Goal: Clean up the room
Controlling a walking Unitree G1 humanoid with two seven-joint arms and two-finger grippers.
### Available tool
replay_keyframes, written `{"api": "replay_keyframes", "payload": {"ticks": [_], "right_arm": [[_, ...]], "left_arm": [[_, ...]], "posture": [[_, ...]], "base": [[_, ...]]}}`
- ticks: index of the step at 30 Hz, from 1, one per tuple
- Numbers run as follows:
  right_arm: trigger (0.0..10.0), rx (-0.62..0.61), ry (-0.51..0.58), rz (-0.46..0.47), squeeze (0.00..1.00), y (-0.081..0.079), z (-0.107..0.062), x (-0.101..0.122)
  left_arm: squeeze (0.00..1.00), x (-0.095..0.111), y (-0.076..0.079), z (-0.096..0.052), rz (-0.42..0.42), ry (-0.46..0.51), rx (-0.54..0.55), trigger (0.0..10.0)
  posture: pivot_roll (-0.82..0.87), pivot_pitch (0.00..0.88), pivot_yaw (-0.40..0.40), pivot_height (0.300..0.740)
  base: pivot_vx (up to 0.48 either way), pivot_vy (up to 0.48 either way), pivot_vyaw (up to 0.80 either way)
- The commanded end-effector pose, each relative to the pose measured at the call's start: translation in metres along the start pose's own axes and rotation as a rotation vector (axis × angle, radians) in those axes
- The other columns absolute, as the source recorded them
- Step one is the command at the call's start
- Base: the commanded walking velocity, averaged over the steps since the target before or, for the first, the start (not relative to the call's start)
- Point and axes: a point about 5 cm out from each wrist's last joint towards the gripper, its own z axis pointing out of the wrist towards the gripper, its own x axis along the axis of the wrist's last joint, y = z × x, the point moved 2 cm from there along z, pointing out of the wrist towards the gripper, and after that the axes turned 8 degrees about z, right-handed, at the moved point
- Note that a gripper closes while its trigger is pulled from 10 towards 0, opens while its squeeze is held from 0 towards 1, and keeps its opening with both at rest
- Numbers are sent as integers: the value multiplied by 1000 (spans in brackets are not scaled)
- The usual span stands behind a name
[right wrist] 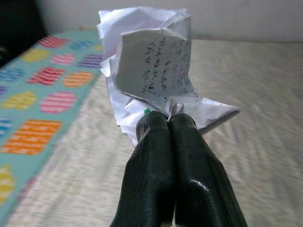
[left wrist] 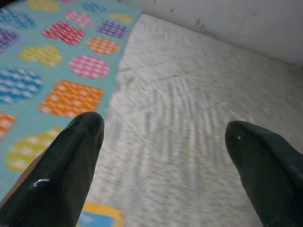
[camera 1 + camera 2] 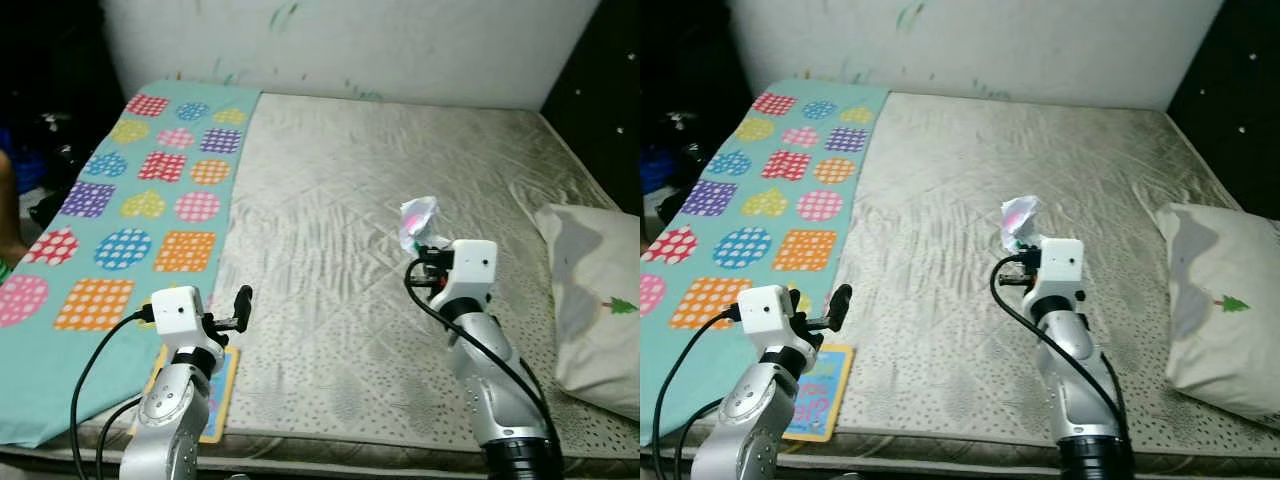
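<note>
Right gripper is clenching a crumpled paper, fingers pressed together on its lower edge; the sheet is fanning out just beyond the tips, handwriting showing, held above the grey mattress. Left gripper is hovering with fingers spread wide, nothing between them, over the seam where the teal patterned blanket is meeting the mattress. A picture book is lying beneath that arm.

Right gripper: crumpled handwritten paper pinched.
My fingers pressed together on its lower edge, above grey mattress.
</note>
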Motion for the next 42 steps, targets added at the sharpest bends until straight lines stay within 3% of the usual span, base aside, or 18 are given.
{"api": "replay_keyframes", "payload": {"ticks": [1,36,42], "right_arm": [[10000,-32,-6,-2,0,11,-2,-1],[10000,10,15,-45,0,2,-3,0],[10000,21,26,-42,0,-1,-2,2]], "left_arm": [[0,0,7,0,-11,1,-18,10000],[0,-1,9,3,24,5,-2,10000],[0,2,6,5,55,18,21,10000]], "posture": [[-36,104,-41,740],[-40,111,-37,740],[-37,116,-37,740]], "base": [[0,480,0],[0,480,0],[0,0,0]]}}
